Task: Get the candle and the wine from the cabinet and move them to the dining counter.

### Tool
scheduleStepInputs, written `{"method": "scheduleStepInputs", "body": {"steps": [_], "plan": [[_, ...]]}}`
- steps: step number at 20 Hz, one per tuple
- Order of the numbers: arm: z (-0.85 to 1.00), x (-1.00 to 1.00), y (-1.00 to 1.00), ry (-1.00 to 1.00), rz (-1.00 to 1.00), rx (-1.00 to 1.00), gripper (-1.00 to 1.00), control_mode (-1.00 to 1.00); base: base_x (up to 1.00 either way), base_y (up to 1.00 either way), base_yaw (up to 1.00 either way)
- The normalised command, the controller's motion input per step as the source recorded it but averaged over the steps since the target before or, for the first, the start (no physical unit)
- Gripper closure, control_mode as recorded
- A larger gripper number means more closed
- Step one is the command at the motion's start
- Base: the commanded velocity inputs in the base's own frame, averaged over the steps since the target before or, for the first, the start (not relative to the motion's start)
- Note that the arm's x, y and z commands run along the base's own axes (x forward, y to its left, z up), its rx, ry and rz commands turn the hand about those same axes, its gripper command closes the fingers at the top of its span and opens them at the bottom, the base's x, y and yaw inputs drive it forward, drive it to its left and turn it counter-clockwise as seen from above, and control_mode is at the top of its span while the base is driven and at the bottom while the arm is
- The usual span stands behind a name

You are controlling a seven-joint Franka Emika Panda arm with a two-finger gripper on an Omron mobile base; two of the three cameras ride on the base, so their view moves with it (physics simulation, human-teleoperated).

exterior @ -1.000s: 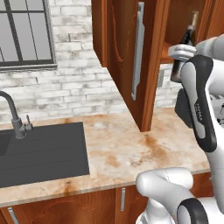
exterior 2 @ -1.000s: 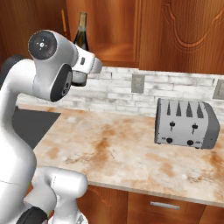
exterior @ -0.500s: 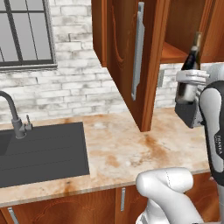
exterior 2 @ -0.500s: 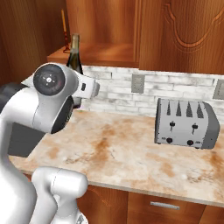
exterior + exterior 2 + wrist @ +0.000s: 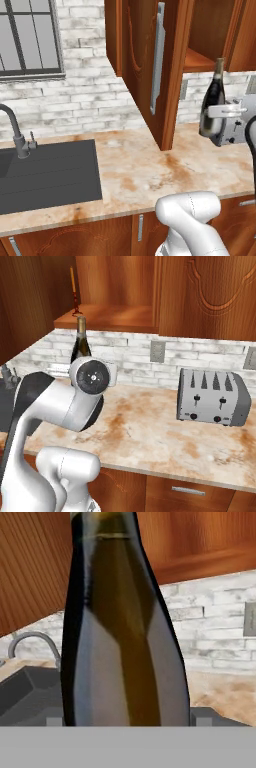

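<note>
The open cabinet (image 5: pixel 150 65) hangs above the stained tabletop (image 5: pixel 150 170). Below its shelf the wine (image 5: pixel 214 97) stands upright in mid-air, clamped in the hand (image 5: pixel 220 111). The candle (image 5: pixel 74 293) sits on the shelf.

The open cabinet door (image 5: pixel 150 75) hangs out over the surface (image 5: pixel 150 175), blocking the left side. Toaster (image 5: pixel 214 397) stands to the right by the wall. Between them the stone lies bare, with the sink (image 5: pixel 45 175) far left.
</note>
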Motion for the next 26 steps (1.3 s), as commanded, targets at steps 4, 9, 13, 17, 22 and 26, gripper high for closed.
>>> {"method": "scheduleStepInputs", "body": {"steps": [4, 9, 13, 17, 22, 26], "plan": [[-0.22, -0.01, 0.06, 0.0, 0.26, 0.0, 1.0, -1.0, 0.0, 0.0, 0.0], [-0.27, 0.01, 0.03, 0.0, 0.14, 0.0, 1.0, -1.0, 0.0, 0.0, 0.0], [-0.09, 0.0, 0.02, 0.0, 0.0, 0.0, 1.0, -1.0, 0.0, 0.0, 0.0], [0.0, 0.0, 0.0, 0.0, 0.0, 0.0, 1.0, -1.0, 0.0, 0.0, 0.0], [0.0, 0.0, 0.0, 0.0, 0.0, 0.0, 1.0, -1.0, 0.0, 0.0, 0.0], [0.0, 0.0, 0.0, 0.0, 0.0, 0.0, 1.0, -1.0, 0.0, 0.0, 0.0]]}}
